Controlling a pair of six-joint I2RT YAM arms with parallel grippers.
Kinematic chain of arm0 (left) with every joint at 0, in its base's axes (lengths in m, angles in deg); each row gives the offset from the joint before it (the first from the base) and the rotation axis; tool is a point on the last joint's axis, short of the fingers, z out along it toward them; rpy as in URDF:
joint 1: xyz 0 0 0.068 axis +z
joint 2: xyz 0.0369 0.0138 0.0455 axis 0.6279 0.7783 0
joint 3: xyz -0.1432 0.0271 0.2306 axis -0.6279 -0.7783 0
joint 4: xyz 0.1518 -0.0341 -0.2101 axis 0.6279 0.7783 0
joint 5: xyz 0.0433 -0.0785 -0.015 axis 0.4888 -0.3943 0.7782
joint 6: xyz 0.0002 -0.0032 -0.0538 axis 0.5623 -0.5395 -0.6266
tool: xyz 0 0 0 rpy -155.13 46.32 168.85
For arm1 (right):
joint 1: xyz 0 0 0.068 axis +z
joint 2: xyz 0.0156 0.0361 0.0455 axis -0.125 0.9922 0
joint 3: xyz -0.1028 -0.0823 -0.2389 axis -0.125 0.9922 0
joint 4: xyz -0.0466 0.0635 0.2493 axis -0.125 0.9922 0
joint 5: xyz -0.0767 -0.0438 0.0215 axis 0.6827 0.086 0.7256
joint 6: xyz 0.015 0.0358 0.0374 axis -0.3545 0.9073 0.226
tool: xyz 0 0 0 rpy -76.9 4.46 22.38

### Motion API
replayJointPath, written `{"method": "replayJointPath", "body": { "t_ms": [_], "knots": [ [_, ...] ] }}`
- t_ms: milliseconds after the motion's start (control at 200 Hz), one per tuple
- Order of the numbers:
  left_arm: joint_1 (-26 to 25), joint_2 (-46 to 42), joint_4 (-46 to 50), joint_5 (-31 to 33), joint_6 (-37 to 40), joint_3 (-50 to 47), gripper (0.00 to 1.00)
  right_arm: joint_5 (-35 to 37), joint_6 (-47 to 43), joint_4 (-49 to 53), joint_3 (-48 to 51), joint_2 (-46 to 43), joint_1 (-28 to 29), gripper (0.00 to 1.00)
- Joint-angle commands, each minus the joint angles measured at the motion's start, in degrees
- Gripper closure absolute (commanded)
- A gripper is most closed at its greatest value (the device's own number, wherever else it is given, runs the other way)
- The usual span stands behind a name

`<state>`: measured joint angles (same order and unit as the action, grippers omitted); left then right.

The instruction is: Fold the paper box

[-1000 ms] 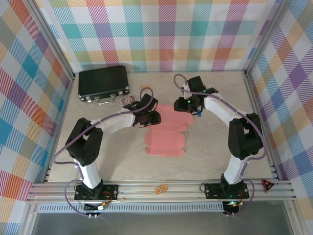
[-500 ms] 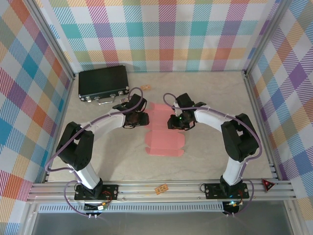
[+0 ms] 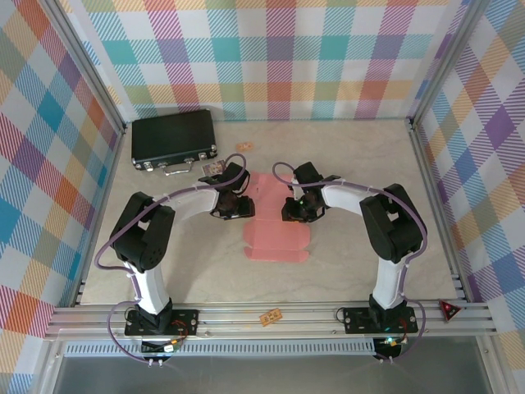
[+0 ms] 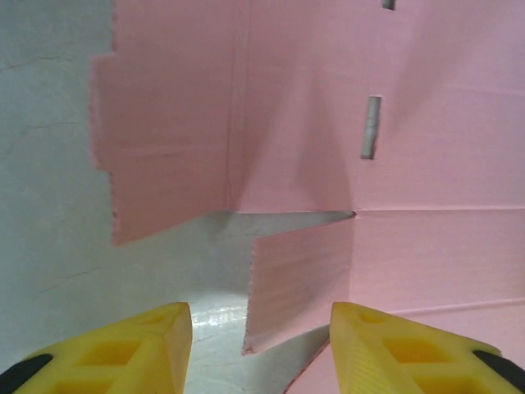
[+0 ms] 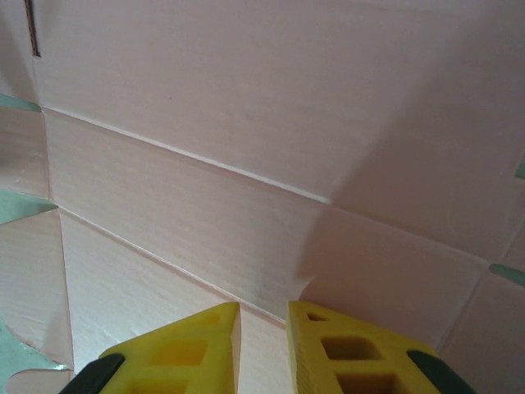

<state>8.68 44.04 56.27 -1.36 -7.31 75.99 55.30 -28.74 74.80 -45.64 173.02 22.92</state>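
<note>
Tools at the box (image 3: 275, 240), a fold likely starting.
Left tool (image 4: 261, 316), wide, should grip the flap (image 4: 299, 279) squarely; right tool (image 5: 262, 316), narrow, should pin the box flat.

Salmon-pink paper box (image 3: 275, 238), yellow fingers (image 4: 131, 341), black case (image 3: 172, 139), pastel plaid walls (image 3: 271, 57)

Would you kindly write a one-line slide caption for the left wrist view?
Left gripper, fingers apart, faces a side flap of the pink paper box lying on the pale table.
</note>
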Motion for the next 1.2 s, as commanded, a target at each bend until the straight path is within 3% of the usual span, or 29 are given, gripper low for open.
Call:
{"method": "replayJointPath", "body": {
  "t_ms": [0,210,780,1195],
  "knots": [
    [0.33,0.32,-1.52,-2.53,-0.62,1.66,0.55,1.33,0.75,0.37,0.66,1.91,1.05,0.77],
    [0.33,1.08,-2.07,-3.84,-1.13,2.10,0.63,1.84,0.80,0.29,0.67,2.85,1.56,0.77],
    [-2.25,-0.83,-2.43,-3.76,1.87,4.20,0.65,2.17,0.45,1.11,-0.38,4.11,1.80,0.77],
    [-3.61,2.45,-3.08,-5.68,1.35,5.98,0.74,2.71,0.44,1.35,-0.38,3.55,1.96,0.77]
  ]
}}
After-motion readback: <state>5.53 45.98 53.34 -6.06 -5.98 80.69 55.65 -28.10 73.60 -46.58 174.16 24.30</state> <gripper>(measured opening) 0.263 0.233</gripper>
